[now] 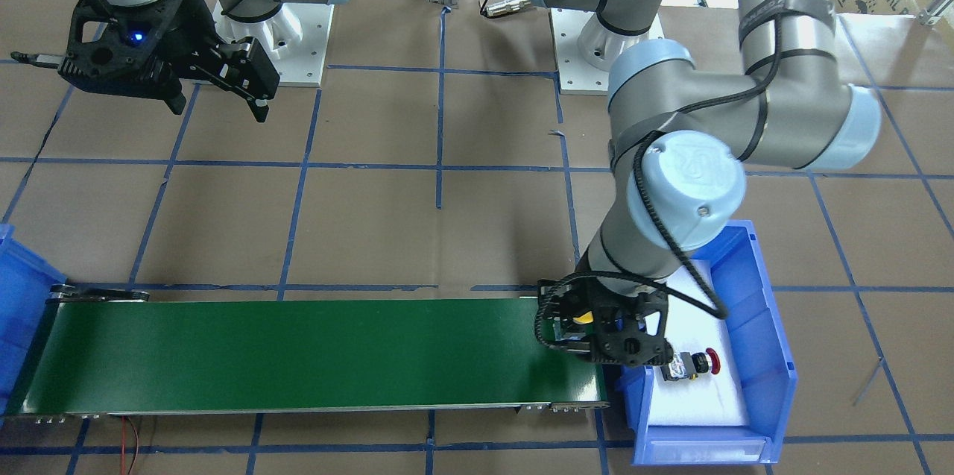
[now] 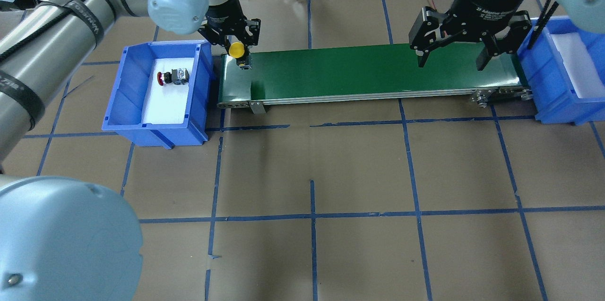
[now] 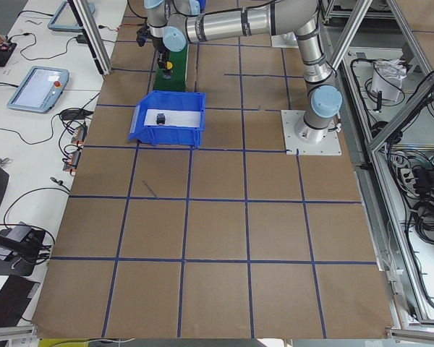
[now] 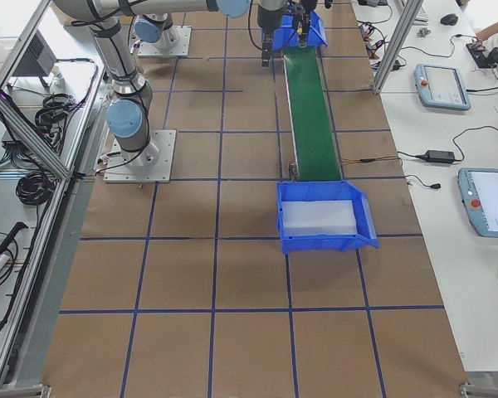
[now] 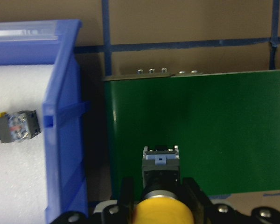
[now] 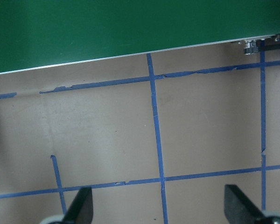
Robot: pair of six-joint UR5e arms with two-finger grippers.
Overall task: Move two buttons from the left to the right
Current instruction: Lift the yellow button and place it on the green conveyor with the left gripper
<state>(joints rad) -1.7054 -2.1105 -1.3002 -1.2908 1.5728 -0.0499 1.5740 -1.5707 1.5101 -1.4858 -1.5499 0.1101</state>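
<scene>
My left gripper (image 2: pixel 236 53) is shut on the yellow-capped button (image 2: pixel 236 49) and holds it upright over the left end of the green conveyor belt (image 2: pixel 368 72). In the left wrist view the yellow cap (image 5: pixel 162 212) sits between the fingers, with the grey body pointing down at the belt (image 5: pixel 200 130). The red-capped button (image 2: pixel 172 76) lies on its side on white foam in the left blue bin (image 2: pixel 120 98); it also shows in the front view (image 1: pixel 693 365). My right gripper (image 2: pixel 451 60) is open and empty above the table, beside the belt.
A second blue bin (image 2: pixel 562 98) with white foam stands at the belt's right end. The table is brown paper with a blue tape grid (image 2: pixel 312 216). The left arm's elbow (image 1: pixel 686 184) is raised away from the left bin.
</scene>
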